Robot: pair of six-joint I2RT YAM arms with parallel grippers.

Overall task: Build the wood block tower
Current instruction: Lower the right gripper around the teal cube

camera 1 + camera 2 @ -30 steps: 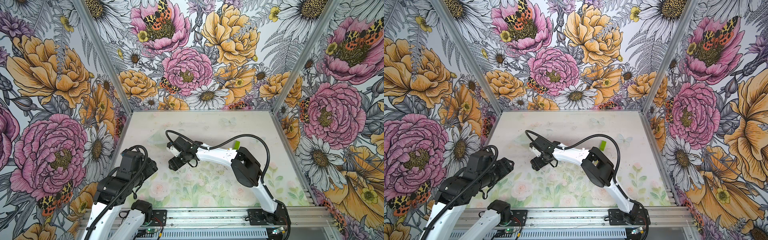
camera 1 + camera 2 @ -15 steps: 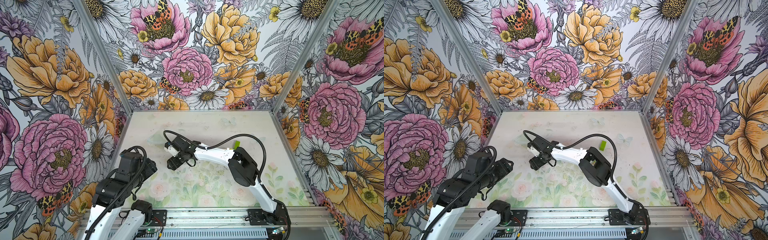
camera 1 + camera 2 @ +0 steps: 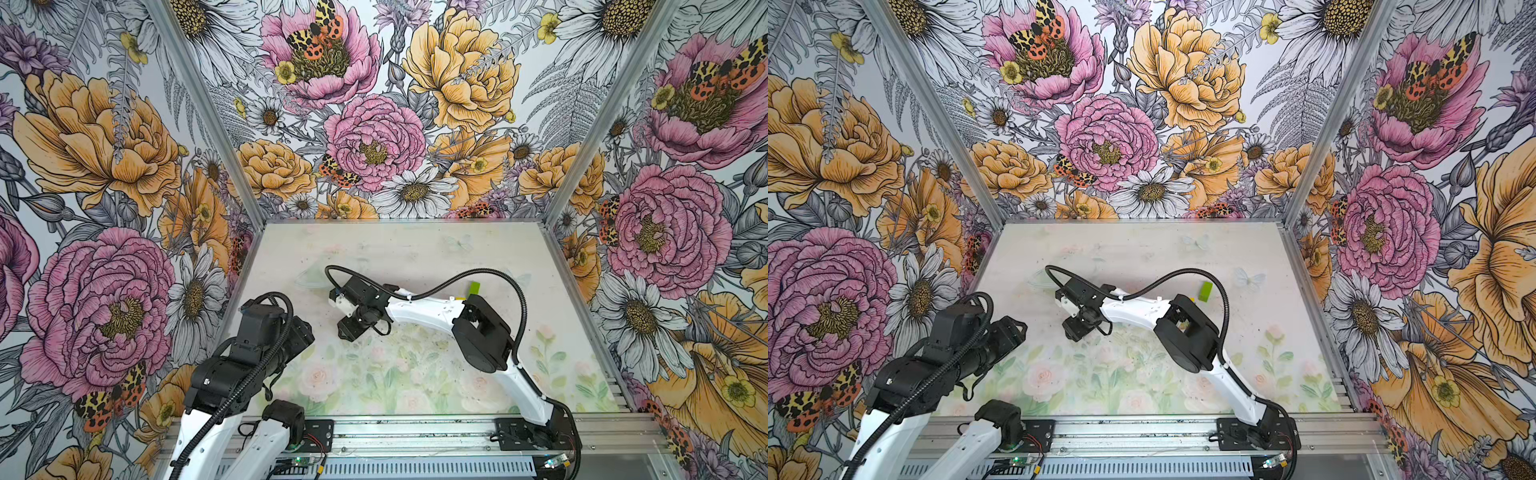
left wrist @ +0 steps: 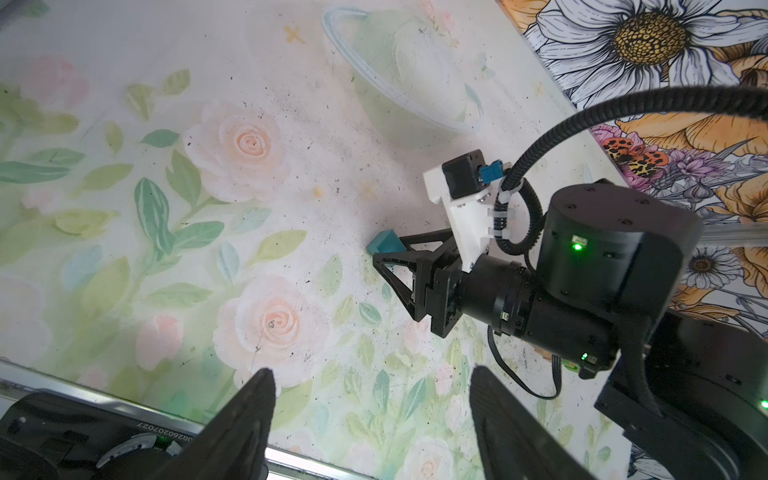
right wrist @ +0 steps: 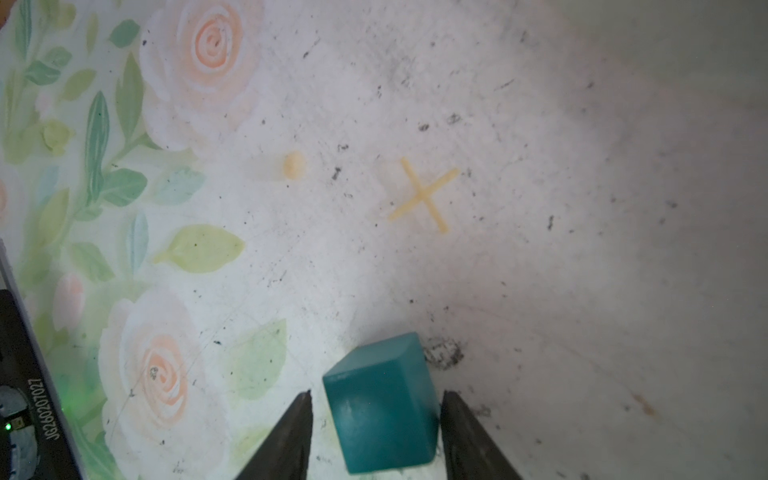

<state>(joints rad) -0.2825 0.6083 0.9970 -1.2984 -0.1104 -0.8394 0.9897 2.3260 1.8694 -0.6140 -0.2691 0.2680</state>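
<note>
Left: my left gripper [image 4: 372, 376] hangs over the table [image 4: 291, 145] near its front edge. Its jaws are wide and empty, and I judge it is parked there to keep the middle free.

Centre: my right gripper [image 5: 376, 395] straddles the teal block [image 5: 380, 409], which rests on the table. The jaws are narrow. One finger [image 5: 469, 440] touches the block and a gap shows at the other, so I judge there is no firm grip yet.

Right: a lime-green bar [image 3: 1205, 291] lies just behind my right arm [image 3: 1142, 311]. No tower shows.
</note>
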